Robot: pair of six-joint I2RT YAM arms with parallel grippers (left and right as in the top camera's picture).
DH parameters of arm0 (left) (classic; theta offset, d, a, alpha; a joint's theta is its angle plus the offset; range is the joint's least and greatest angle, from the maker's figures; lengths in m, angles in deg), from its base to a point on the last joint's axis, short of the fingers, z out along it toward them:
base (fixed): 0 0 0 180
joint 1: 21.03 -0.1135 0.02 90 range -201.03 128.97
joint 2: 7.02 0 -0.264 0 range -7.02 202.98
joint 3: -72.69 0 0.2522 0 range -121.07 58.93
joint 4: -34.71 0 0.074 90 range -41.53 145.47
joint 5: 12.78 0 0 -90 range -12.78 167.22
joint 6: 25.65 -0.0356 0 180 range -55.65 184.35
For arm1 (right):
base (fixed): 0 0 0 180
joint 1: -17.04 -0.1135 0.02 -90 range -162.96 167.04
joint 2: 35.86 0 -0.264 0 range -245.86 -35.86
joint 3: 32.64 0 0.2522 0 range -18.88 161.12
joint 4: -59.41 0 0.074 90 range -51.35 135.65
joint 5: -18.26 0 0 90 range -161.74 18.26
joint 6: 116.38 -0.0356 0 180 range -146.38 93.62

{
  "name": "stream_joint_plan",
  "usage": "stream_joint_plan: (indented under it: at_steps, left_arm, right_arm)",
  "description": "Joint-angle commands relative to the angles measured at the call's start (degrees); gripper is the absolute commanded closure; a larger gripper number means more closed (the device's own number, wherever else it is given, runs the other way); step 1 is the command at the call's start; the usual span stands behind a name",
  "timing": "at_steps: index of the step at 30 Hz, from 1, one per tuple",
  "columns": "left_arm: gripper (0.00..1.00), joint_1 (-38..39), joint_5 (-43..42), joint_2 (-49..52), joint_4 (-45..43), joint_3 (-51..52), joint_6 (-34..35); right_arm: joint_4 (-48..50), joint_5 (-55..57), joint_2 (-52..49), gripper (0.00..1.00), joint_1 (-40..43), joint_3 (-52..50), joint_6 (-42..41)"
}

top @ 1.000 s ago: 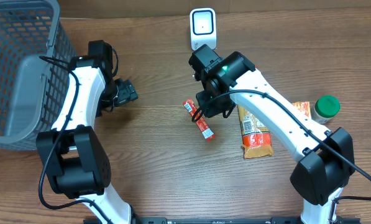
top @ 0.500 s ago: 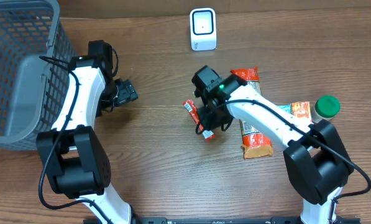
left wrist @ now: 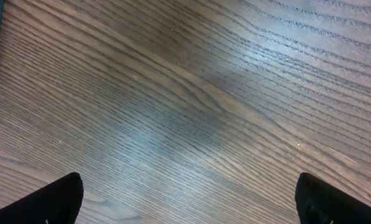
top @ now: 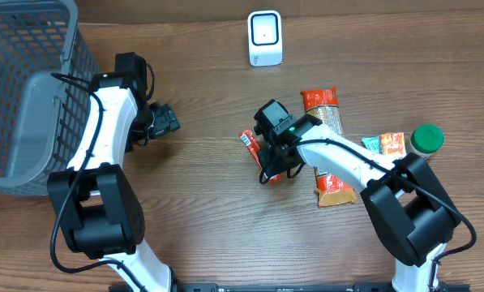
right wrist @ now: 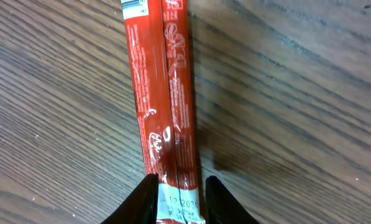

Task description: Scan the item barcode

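The item, a long red stick packet [right wrist: 163, 93], lies flat on the wooden table; in the overhead view its far end [top: 248, 139] pokes out left of my right arm. My right gripper [right wrist: 179, 186] is down over the packet's white printed end, one finger on each side, the left finger touching and the right one a sliver away, still open. The white barcode scanner [top: 265, 37] stands at the table's back. My left gripper [left wrist: 186, 199] hangs wide open over bare wood, near the basket, holding nothing.
A grey mesh basket [top: 31, 89] fills the left side. Right of my right arm lie an orange snack bag [top: 332, 185], small orange and teal packets [top: 385, 143] and a green-lidded jar [top: 426, 138].
My right arm has come away from the scanner, down over the red packet, and its jaws have narrowed around the packet's end. The left arm has not moved.
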Motion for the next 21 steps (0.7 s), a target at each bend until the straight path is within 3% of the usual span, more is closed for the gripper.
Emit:
stream_joint_plan:
  at_steps: [1,21]
  left_arm:
    - [0.00,0.13,0.28,-0.96,-0.04,-0.11,-1.53]
    - [0.00,0.15,0.28,-0.96,-0.04,-0.11,-1.53]
  right_arm:
    - [0.39,-0.31,-0.22,0.74,-0.70,-0.13,-0.13]
    - [0.96,7.23,-0.24,0.73,-3.37,-0.15,-0.81]
